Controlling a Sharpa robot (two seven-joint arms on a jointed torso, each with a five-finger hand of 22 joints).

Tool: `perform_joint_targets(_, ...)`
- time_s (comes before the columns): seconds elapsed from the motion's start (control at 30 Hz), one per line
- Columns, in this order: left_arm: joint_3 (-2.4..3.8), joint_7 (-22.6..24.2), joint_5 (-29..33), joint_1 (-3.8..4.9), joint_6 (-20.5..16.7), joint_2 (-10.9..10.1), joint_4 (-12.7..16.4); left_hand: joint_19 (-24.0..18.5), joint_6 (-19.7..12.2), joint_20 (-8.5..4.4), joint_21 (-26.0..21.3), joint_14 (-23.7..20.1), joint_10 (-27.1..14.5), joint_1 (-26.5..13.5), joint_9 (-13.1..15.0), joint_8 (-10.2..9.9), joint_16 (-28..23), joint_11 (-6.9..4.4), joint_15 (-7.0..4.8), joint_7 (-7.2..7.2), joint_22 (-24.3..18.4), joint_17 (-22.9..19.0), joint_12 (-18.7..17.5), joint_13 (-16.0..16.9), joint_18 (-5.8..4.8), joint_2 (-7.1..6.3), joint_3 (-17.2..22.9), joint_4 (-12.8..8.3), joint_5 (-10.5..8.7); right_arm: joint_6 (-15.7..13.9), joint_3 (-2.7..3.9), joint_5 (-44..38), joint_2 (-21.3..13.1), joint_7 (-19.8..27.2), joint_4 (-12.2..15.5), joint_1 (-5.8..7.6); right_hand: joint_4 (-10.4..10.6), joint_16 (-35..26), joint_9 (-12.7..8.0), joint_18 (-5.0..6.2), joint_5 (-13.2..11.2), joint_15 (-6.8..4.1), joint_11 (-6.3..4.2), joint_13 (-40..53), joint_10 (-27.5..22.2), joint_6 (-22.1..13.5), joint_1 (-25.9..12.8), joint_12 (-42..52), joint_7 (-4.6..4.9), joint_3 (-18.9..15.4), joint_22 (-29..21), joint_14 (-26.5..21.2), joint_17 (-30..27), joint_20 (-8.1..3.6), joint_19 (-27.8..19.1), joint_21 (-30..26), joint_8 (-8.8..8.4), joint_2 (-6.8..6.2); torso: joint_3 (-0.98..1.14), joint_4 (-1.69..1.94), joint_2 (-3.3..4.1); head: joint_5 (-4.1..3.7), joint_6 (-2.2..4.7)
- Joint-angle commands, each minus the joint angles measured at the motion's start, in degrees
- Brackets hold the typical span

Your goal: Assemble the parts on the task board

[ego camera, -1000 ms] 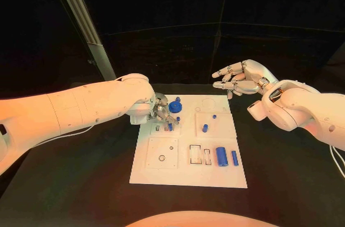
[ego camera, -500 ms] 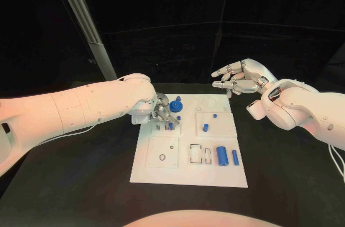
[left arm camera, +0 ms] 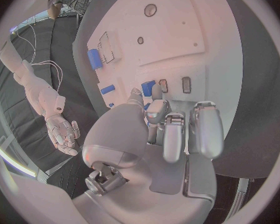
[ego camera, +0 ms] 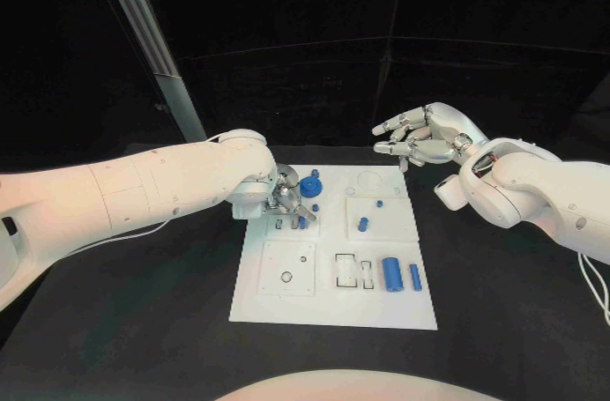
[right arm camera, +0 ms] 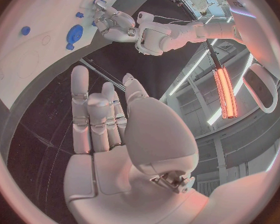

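The white task board (ego camera: 333,304) lies mid-table. My left hand (ego camera: 282,198) is down on its far left section, beside the blue gear (ego camera: 310,188). In the left wrist view my left hand (left arm camera: 171,129) pinches a small blue part (left arm camera: 148,87) between thumb and a finger, right at the board (left arm camera: 177,25) beside two small slots. My right hand (ego camera: 422,137) hovers above the board's far right corner, fingers apart and holding nothing. In its own wrist view the right hand (right arm camera: 109,119) is bare, with the gear (right arm camera: 73,33) far off.
Two small blue pegs (ego camera: 364,223) stand in the upper right section. A blue cylinder (ego camera: 393,276) and a thin blue bar (ego camera: 414,278) lie at the lower right, beside empty rectangular slots (ego camera: 345,271). Black table surrounds the board; a metal post (ego camera: 159,62) stands at the back left.
My left hand's fingers have shifted slightly at the same spot on the board. The right hand has barely moved.
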Motion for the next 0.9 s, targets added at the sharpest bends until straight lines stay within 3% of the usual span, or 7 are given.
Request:
perform_joint_targets(0.03,-0.01,-0.46,-0.17,0.05,0.74,0.08,0.09,0.17,-0.29,-0.01,0.20,6.06,-0.40,0.50,0.12,0.43,0.18,-0.18,-0.29,-0.06,0.09,15.09,-0.08,-0.01,-0.80,0.05,0.20,-0.27,0.24,-0.03,0.05,-0.08,0.06,0.32,-0.03,0.11,-0.26,-0.21,0.06,0.22,0.18,0.03,0.07,-0.05,-0.41,-0.52,0.55,0.24,-0.05,-0.01,0.05,-0.23,-0.05,-0.03,-0.45,0.30,0.25,0.11,-0.01,0.00,0.01,-0.04,-0.04)
perform_joint_targets(0.27,-0.02,-0.42,0.23,0.05,0.53,0.17,0.12,0.13,-0.88,-0.16,0.18,6.06,-0.44,4.45,0.75,0.62,0.18,-0.47,-0.51,-0.37,0.19,15.09,-0.18,-0.02,-0.78,1.87,3.74,-2.87,0.28,0.05,0.05,-0.08,0.24,0.32,-0.19,0.11,-0.26,-0.21,0.06,0.22,0.18,0.03,0.07,-0.05,-0.41,-0.52,0.55,0.24,-0.05,-0.01,0.05,-0.23,-0.05,-0.03,-0.45,0.30,0.25,0.11,-0.02,0.01,0.01,-0.06,-0.16)
perform_joint_targets(0.37,-0.02,-0.38,0.81,0.05,0.37,0.18,0.18,0.07,-1.49,-0.41,0.11,6.06,-0.66,8.09,0.81,0.30,0.18,-0.86,-0.84,-0.78,0.13,15.09,-0.46,-0.13,-0.74,2.90,6.85,-5.25,0.46,0.11,0.05,-0.08,0.30,0.30,-0.23,0.11,-0.24,-0.23,0.06,0.22,0.27,0.04,0.09,-0.10,-0.48,-0.58,0.58,0.27,-0.03,0.03,0.08,-0.30,-0.11,-0.01,-0.52,0.31,0.29,0.16,-0.01,0.00,0.00,-0.09,-0.24)
perform_joint_targets(0.57,-0.02,-0.07,2.82,0.05,-0.93,-0.12,0.70,0.00,-2.37,-0.75,0.00,6.06,-1.09,12.25,0.82,-0.50,0.18,-0.95,-1.04,-0.75,0.14,15.09,-1.32,-0.50,-0.73,2.61,14.24,-8.75,3.27,0.29,0.05,-0.08,0.38,0.20,-0.37,0.11,-0.24,-0.19,0.06,0.22,0.29,0.05,0.09,-0.12,-0.49,-0.60,0.58,0.28,-0.02,0.04,0.09,-0.30,-0.07,-0.01,-0.53,0.31,0.30,0.17,0.00,0.01,0.03,-0.10,-0.36)
perform_joint_targets(0.63,-0.02,0.11,3.67,0.05,-1.66,-0.36,1.05,0.00,-2.49,-0.72,0.00,6.06,-1.03,12.24,1.03,-0.50,0.18,-0.79,-0.90,-0.48,0.21,15.09,-1.60,-0.65,-0.74,1.72,17.66,-9.38,3.77,0.32,0.05,-0.08,0.40,0.19,-0.42,0.11,-0.23,-0.26,0.06,0.22,0.35,0.06,0.10,-0.15,-0.54,-0.64,0.60,0.29,-0.01,0.07,0.10,-0.37,-0.17,0.01,-0.59,0.32,0.33,0.21,0.00,0.06,0.00,-0.07,-0.38)
perform_joint_targets(0.77,-0.01,0.67,4.69,0.05,-3.56,-1.24,2.23,0.00,-2.62,-0.44,-0.08,6.06,-0.48,8.34,2.17,0.04,0.18,-0.67,-0.45,-0.26,0.39,15.09,-1.90,-0.85,-0.71,-3.42,30.02,-10.07,3.74,0.38,0.05,-0.08,0.43,0.16,-0.55,0.11,-0.24,-0.29,0.06,0.22,0.40,0.08,0.11,-0.19,-0.60,-0.67,0.63,0.30,0.00,0.11,0.12,-0.43,-0.22,0.02,-0.63,0.32,0.35,0.24,0.03,0.17,-0.06,-0.03,-0.43)
perform_joint_targets(0.9,-0.01,1.23,5.12,0.07,-6.37,-2.59,3.92,0.12,-2.55,-0.35,0.00,6.06,0.02,4.36,3.46,1.04,0.18,-0.63,-0.53,-0.22,0.77,15.09,-1.76,-0.74,-0.76,-7.28,39.69,-10.87,4.19,0.44,0.05,-0.08,0.42,0.09,-0.67,0.11,-0.22,-0.35,0.06,0.21,0.43,0.09,0.13,-0.22,-0.66,-0.72,0.63,0.31,0.02,0.12,0.13,-0.50,-0.32,0.03,-0.68,0.32,0.36,0.25,0.08,0.22,-0.10,0.19,-0.41)
